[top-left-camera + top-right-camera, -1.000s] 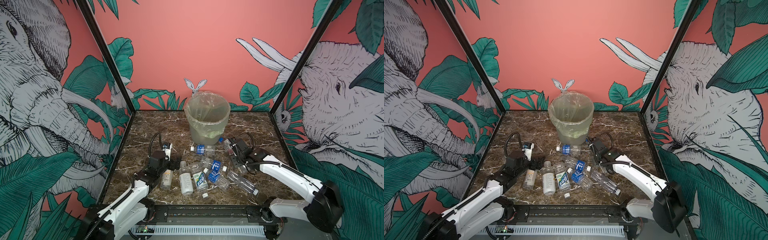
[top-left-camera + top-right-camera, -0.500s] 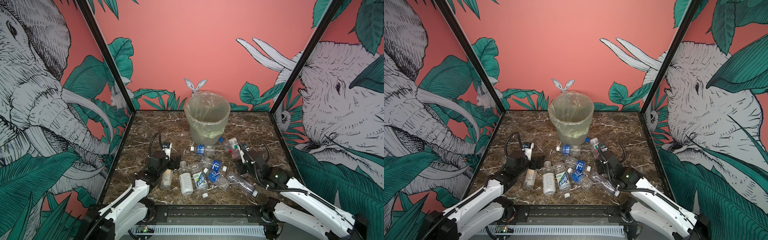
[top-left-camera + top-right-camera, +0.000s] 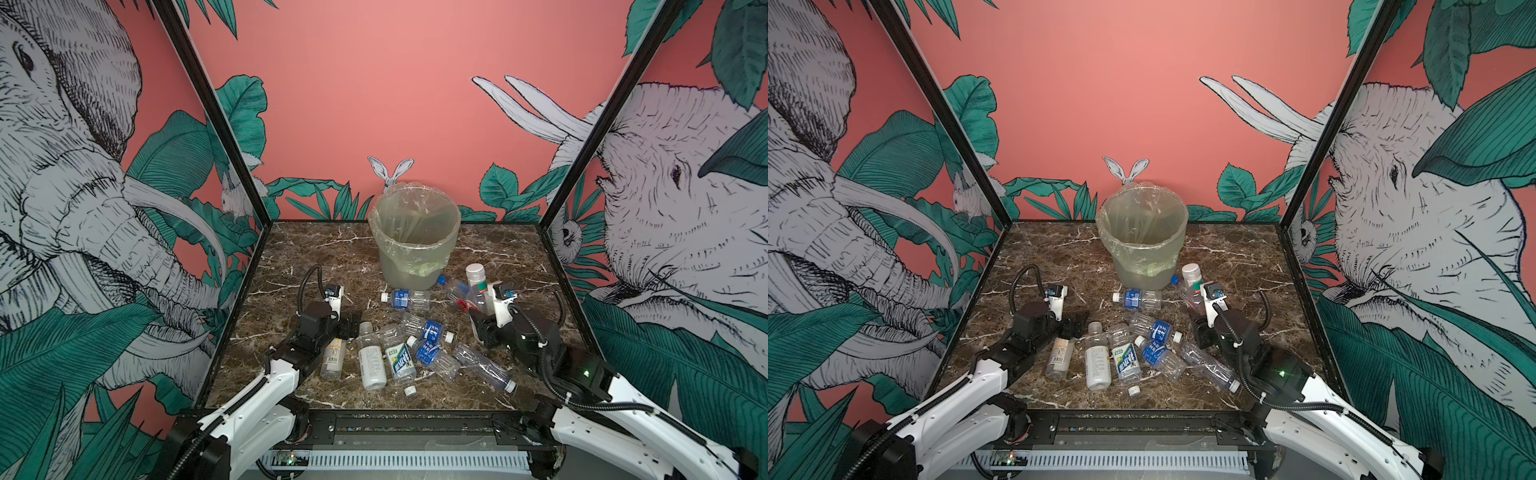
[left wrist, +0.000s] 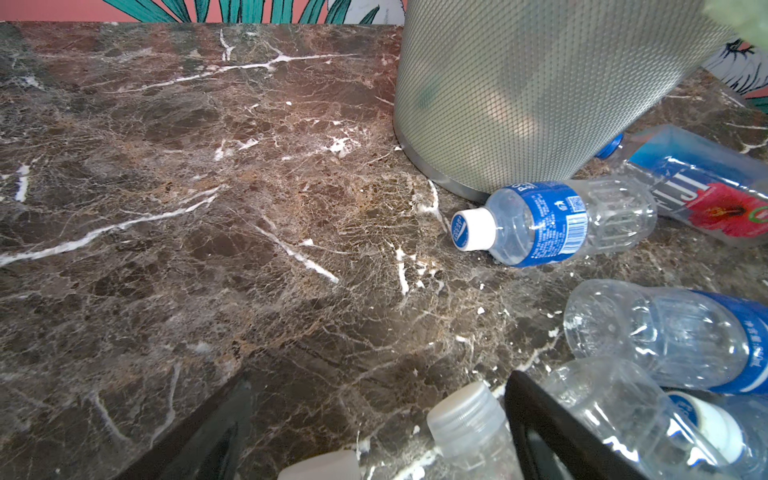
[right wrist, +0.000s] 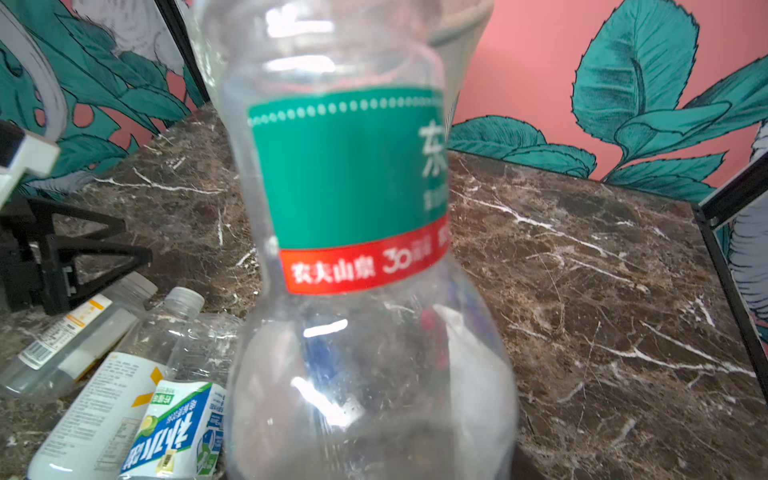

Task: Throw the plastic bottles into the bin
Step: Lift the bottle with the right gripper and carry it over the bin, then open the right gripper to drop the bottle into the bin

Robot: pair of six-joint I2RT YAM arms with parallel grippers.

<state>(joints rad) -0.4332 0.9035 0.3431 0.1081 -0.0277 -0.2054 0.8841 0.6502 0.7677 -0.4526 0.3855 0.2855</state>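
My right gripper is shut on a clear bottle with a green and red label and holds it upright. Its white cap stands just right of the bin, below the rim. The bottle fills the right wrist view and hides the fingers. My left gripper is open and low over the table, with two pale bottle caps between its fingers. Several plastic bottles lie in a heap between the arms. The bag-lined bin stands at the back middle.
A blue-labelled bottle lies against the bin's base, a red-flowered one beside it. A white bottle, a yellow-labelled one and a long clear one lie near the front. A green-and-white-labelled bottle lies there too.
My right gripper has closed on the green-labelled bottle and raised it upright beside the bin. The left arm has stayed put.
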